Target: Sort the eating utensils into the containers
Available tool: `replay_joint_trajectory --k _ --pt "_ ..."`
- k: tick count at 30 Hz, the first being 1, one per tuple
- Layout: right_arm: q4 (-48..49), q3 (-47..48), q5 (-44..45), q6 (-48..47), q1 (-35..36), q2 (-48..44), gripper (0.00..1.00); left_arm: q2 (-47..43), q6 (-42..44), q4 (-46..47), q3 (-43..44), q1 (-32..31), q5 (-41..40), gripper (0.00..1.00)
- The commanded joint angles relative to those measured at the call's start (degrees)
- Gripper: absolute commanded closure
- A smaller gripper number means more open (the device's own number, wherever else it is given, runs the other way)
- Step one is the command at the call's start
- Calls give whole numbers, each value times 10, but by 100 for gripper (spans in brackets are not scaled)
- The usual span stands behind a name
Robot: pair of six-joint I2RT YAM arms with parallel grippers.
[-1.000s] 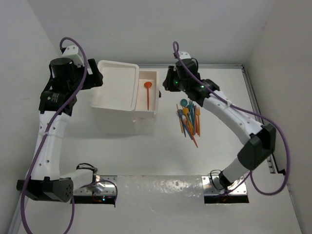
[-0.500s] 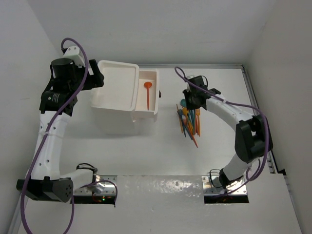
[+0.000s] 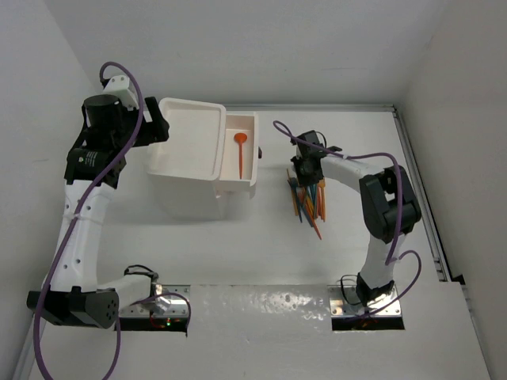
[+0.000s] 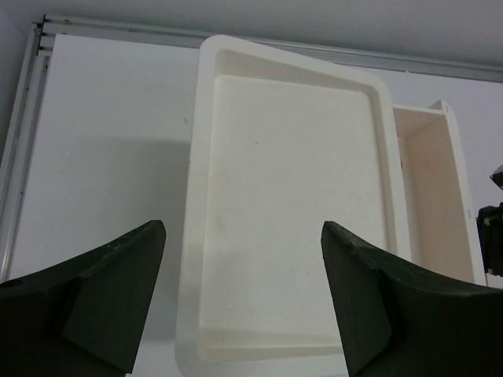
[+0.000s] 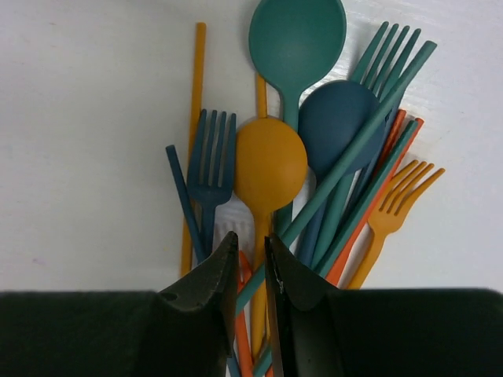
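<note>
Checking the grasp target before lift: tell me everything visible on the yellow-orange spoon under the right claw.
The yellow-orange spoon looks like thin matte plastic, with an oval bowl and a slim straight handle. It lies in the utensil pile on the white table, bowl pointing away from the right claw. The bowl overlaps the teal spoon's handle, and a blue fork lies beside it. Its handle runs between the claw's fingers, which are nearly together but not yet pinching it.

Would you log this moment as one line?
left gripper open near drawer unit | right gripper closing over yellow spoon | orange spoon in drawer
</note>
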Motion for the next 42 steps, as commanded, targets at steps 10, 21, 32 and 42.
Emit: replay_joint_trajectory --k 10,21,32,42 --pt "22 21 40 1 1 42 82 4 1 16 0 -5 -10 22" --pt "32 12 44 -3 3 45 95 10 0 19 -1 -6 -6 22" --pt "23 24 54 -14 2 -31 100 9 -1 19 3 -5 -5 22" --pt "-16 79 44 6 2 -95 100 7 -4 25 2 -5 2 22"
